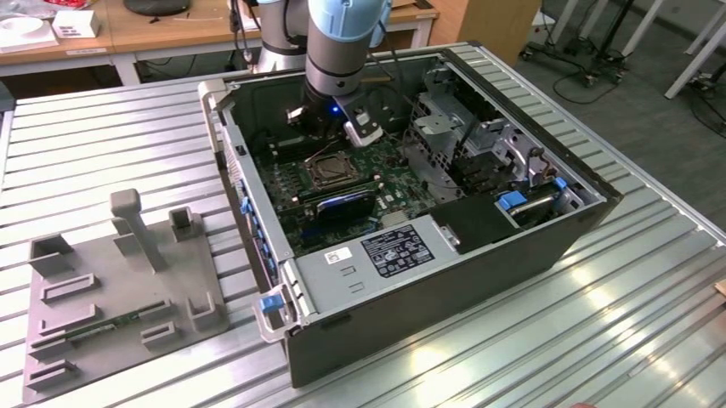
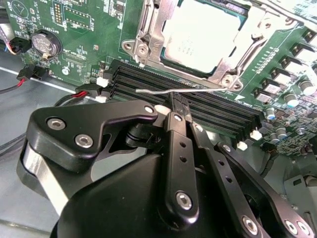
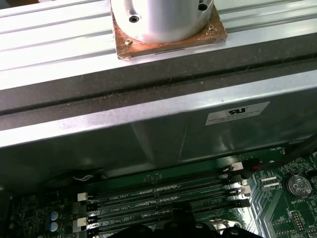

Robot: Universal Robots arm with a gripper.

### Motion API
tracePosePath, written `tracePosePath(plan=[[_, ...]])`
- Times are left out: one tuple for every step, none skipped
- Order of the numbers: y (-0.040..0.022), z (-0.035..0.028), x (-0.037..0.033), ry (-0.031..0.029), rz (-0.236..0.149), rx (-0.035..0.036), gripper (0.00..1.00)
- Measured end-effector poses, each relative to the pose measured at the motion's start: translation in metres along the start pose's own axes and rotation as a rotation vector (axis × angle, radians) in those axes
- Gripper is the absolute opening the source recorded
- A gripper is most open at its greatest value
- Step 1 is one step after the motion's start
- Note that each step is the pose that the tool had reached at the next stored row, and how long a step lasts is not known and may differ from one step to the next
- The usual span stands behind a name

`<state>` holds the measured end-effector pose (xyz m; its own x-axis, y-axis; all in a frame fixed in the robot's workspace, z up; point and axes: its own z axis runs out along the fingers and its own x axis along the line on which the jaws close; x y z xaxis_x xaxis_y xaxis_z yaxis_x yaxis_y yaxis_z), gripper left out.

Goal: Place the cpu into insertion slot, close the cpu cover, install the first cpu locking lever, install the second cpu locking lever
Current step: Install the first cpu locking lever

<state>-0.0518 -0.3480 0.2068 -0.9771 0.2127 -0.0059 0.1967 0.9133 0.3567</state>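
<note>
The cpu [image 2: 200, 34] lies flat in the insertion slot [image 1: 332, 170], its pale metal face showing through the window of the cpu cover [image 2: 151, 29], which is folded down around it. A thin wire locking lever [image 2: 148, 91] runs along the socket's edge, above the black memory slots [image 2: 218, 111]. My gripper [image 2: 178, 101] is shut, and its joined fingertips [image 2: 181, 105] sit right at this lever; I cannot tell whether they pinch it. In the exterior view the arm reaches down into the open computer case, with the gripper [image 1: 320, 136] beside the socket.
The case wall [image 3: 148, 134] rises close behind the memory slots [image 3: 163, 198], with the arm's base [image 3: 163, 20] beyond it. A coin battery [image 2: 44, 43] and red-black wires [image 2: 79, 93] lie nearby. A grey fixture plate [image 1: 114, 289] sits on the table at the exterior view's left.
</note>
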Motion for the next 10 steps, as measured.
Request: tracePosePath(plan=[[0.0, 0.0001, -0.0001, -0.0001, 0.0, -0.0001, 0.1], [0.0, 0.0001, -0.0004, 0.0, 0.0, 0.0, 0.1], [0.0, 0.0001, -0.0009, 0.0, 0.0, -0.0001, 0.1], [0.0, 0.0002, -0.0014, -0.0001, 0.0, -0.0003, 0.1], [-0.0001, 0.0003, -0.002, -0.0001, 0.0, -0.0004, 0.1], [-0.0001, 0.0004, -0.0024, -0.0001, 0.0, -0.0002, 0.1], [-0.0001, 0.0004, -0.0026, 0.0, 0.0, -0.0001, 0.1], [-0.0001, 0.0004, -0.0026, 0.0, 0.0, 0.0, 0.1], [-0.0001, 0.0004, -0.0026, -0.0001, 0.0, 0.0, 0.1], [-0.0002, 0.0004, -0.0026, -0.0001, 0.0, 0.0, 0.1]])
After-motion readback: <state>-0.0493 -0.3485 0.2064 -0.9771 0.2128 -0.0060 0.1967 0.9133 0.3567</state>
